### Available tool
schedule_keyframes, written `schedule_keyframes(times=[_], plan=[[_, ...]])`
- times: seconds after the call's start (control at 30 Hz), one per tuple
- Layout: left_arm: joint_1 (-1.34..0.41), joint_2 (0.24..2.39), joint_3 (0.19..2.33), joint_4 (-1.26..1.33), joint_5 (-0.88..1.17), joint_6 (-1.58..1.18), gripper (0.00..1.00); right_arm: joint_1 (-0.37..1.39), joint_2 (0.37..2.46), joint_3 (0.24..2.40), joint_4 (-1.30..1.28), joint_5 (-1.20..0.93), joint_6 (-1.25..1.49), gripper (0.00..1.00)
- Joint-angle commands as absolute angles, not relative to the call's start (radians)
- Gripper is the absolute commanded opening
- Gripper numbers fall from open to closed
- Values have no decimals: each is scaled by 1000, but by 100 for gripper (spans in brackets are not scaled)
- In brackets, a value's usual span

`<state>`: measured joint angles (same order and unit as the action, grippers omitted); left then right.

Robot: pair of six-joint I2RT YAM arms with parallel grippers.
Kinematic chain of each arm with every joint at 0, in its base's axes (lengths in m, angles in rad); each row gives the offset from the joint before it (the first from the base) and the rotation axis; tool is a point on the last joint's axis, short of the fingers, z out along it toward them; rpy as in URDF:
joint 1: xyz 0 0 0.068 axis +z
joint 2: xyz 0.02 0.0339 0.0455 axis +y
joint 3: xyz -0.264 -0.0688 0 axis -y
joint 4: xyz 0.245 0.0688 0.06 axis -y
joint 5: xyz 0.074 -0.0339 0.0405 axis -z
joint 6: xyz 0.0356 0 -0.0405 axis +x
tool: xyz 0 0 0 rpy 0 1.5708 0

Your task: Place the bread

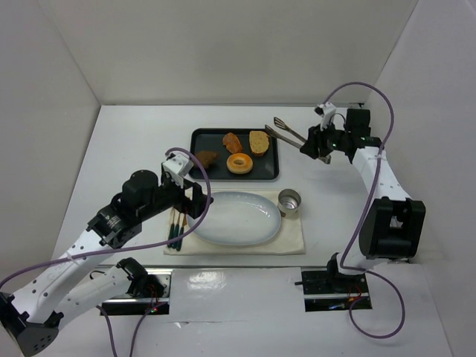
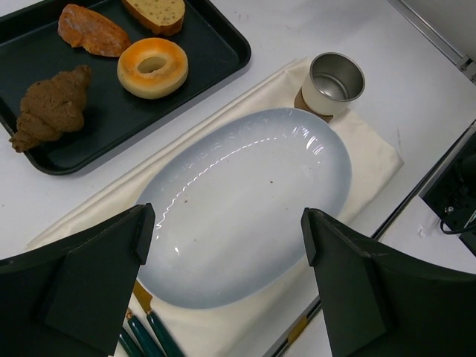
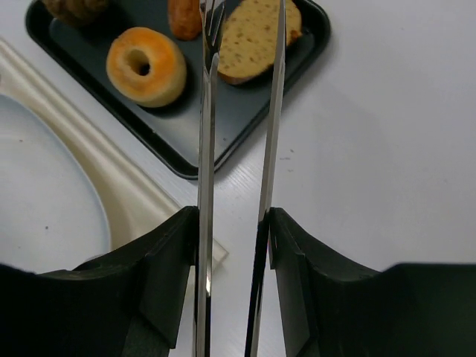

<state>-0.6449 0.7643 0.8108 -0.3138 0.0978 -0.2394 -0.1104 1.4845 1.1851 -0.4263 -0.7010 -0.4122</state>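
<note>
The bread (image 1: pixel 233 141) is a glossy reddish-orange oval on the black tray (image 1: pixel 199 136), between a dark brown lumpy piece (image 1: pixel 206 158) and a tan slice (image 1: pixel 259 141). It also shows in the left wrist view (image 2: pixel 93 31) and at the top edge of the right wrist view (image 3: pixel 184 16). My right gripper (image 1: pixel 320 145) (image 3: pixel 232 223) is shut on metal tongs (image 1: pixel 286 131) (image 3: pixel 208 111). The tong tips are apart and empty, by the tan slice (image 3: pixel 256 33). My left gripper (image 1: pixel 195 199) (image 2: pixel 227 230) is open and empty above the oval white plate (image 2: pixel 245 193).
A ring donut (image 1: pixel 239 163) (image 2: pixel 152 67) lies at the tray's front. The plate (image 1: pixel 234 217) rests on a cream cloth (image 1: pixel 294 236) with a metal cup (image 1: pixel 289 201) (image 2: pixel 336 78) at its right corner. Green-handled cutlery (image 1: pixel 176 227) lies left of the plate.
</note>
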Motion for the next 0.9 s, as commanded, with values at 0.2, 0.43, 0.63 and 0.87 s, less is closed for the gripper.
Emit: schedule_keyframes(times=[0.2, 0.43, 0.63, 0.87], plan=[[-647, 781, 792, -256, 60, -232, 100, 47, 1624, 1388, -416, -718, -394, 52], [-647, 781, 773, -245, 42, -213, 100, 124, 1802, 1515, -416, -681, -413, 52], [-647, 772, 773, -245, 31, -213, 100, 167, 1897, 1572, -407, -672, -413, 52], [-647, 772, 773, -245, 31, -204, 100, 198, 1965, 1623, -397, -653, -403, 52]])
